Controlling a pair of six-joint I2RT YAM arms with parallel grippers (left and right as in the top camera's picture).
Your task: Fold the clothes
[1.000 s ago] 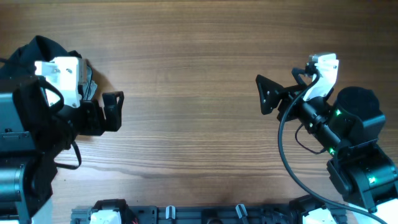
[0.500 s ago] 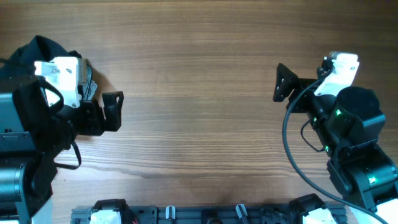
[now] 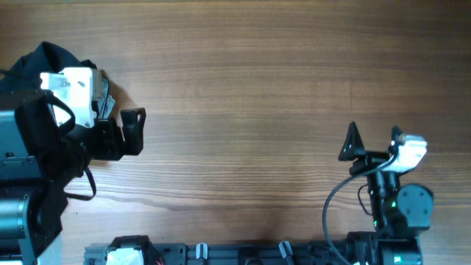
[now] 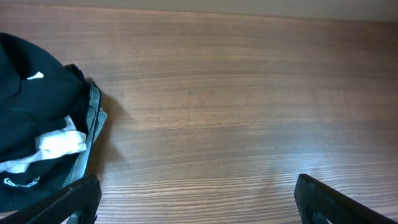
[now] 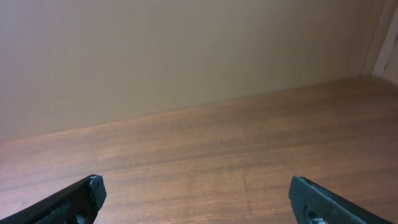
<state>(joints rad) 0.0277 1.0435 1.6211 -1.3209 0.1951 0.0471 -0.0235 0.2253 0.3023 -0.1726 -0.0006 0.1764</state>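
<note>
Now, desk [image 3: 243,81]: brown wood with long lines in it.
Shirt [image 3: 45,56]: a black, soft heap at the far left edge of the desk, not laid flat. From above, most of it is hidden under the left arm [image 3: 44,140].
Shirt up close [image 4: 31,118]: it fills the left side of the left wrist view. It is bunched up in folds.
Marks: a small white mark [image 4: 35,76] sits near the top of the heap. Thin white print [image 4: 18,182] shows low down.
White bit [image 4: 59,142]: a crumpled white piece pokes out of the black folds.
Grey strip [image 4: 92,124]: it runs along the right edge of the heap, next to bare wood.
Left tool [image 3: 140,131]: it is just right of the heap and points to the middle of the desk. Its fingers [image 4: 336,199] are spread wide [image 4: 196,202] and pinch nothing. Its fingers are high above the desk, well clear of the shirt.
Right tool [image 3: 352,143]: it is low on the right side, well apart from the shirt. It is spread wide [image 5: 199,199] and holds nothing.
Right wrist view: it shows bare desk and a plain tan wall [image 5: 186,56] behind it.
</note>
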